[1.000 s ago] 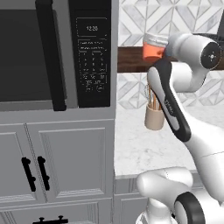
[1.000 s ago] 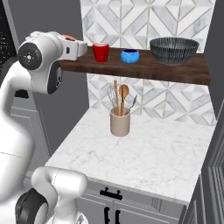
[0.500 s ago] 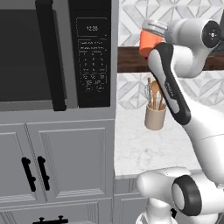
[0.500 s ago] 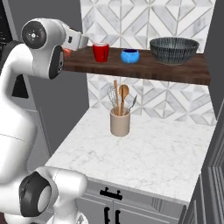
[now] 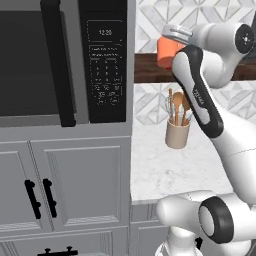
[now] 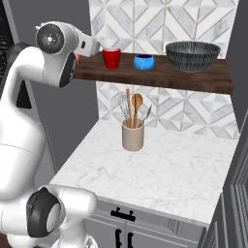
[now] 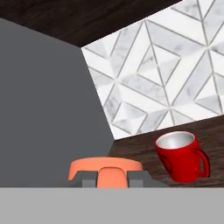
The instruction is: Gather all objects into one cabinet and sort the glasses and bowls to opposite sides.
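**Hand view: orange mug in my grip, red mug beside it on the shelf**

Hand view puts my claw (image 7: 111,178) clamped on the handle of the orange mug (image 7: 106,166), the two dark tips pinching its handle at the bottom of the picture. From there the red mug (image 7: 181,155) lies off to one side and a little ahead, standing on the dark wooden shelf (image 7: 140,153) with its handle turned to the right; the two mugs are near but apart. In the left base view the orange mug (image 5: 168,53) hangs at the shelf's left end, close to the grey cabinet side. Further along the plank, the right base view shows the blue bowl (image 6: 144,61), then the wide dark bowl (image 6: 192,55) toward the far end. I judge my mug should come down between the cabinet side and the red mug, keeping mugs left, bowls right.
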